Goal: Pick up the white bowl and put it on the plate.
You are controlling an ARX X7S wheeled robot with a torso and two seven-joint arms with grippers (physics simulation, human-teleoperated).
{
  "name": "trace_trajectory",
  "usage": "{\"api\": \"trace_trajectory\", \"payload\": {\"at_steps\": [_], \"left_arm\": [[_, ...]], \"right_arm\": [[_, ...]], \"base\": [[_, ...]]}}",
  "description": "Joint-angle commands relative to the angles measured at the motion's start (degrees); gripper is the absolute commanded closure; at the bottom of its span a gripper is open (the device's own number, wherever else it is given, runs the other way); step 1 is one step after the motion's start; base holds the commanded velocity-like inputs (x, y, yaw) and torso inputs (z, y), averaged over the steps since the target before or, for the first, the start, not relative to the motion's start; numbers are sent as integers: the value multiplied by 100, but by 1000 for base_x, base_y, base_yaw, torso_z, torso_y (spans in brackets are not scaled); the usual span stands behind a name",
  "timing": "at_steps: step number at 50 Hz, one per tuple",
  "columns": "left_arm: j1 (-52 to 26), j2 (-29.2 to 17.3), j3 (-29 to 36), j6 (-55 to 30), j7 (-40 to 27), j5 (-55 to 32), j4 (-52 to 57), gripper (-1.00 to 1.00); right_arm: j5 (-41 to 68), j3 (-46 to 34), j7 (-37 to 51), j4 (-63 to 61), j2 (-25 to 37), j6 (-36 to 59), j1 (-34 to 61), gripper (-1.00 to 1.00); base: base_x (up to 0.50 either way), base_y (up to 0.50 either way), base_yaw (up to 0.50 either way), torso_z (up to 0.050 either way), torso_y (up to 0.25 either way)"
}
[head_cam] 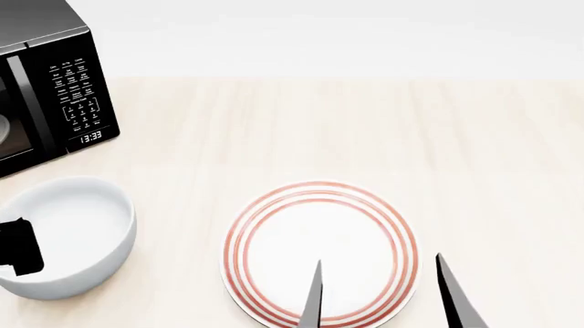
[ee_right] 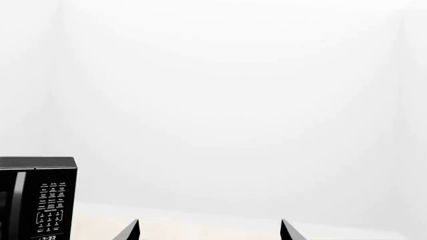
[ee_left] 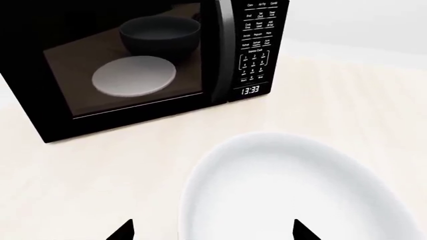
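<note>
The white bowl (head_cam: 65,236) stands upright on the pale table at the near left, in front of the microwave. It fills the left wrist view's near part (ee_left: 293,190). My left gripper (ee_left: 213,229) is open and straddles the bowl's wall, one fingertip over the table and the other over the bowl's inside. Its black body (head_cam: 18,247) shows at the bowl's left rim. The red-ringed plate (head_cam: 273,225) lies flat and empty in the near middle. My right gripper (head_cam: 379,258) is open and empty, held above the plate's right half; it also shows in the right wrist view (ee_right: 210,229).
A black microwave (head_cam: 55,102) stands at the far left with its door shut; through the glass I see a pale round dish (ee_left: 133,76) and a dark bowl (ee_left: 160,35). It also shows in the right wrist view (ee_right: 37,197). The wooden table (head_cam: 365,137) runs back to a white wall.
</note>
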Motion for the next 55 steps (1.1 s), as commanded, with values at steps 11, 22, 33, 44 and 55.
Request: {"api": "trace_trajectory", "payload": {"at_steps": [11,22,33,44,55], "left_arm": [[-158,63,-114,422,-267,-222,-742,-100],[-293,35,-118,653,-464,-375,-1164,-100],[-270,-16,-159,762,-583,-484,-1318,-100],[-295,-68,-195,938,-704,-595,-1569,-100],[-345,-86,-217,1237,-841,-722,-1948,-100]], "right_arm": [[-29,77,-96,36,-73,30,34,-100],[-6,59,-69,60,-43,3,37,-100],[20,43,-47,69,-14,-4,54,-100],[28,14,-22,87,12,-22,58,-100],[34,-34,-6,130,30,-43,73,-100]], "base": [[0,0,0,0,0],[0,0,0,0,0],[0,0,0,0,0],[0,0,0,0,0],[0,0,0,0,0]]}}
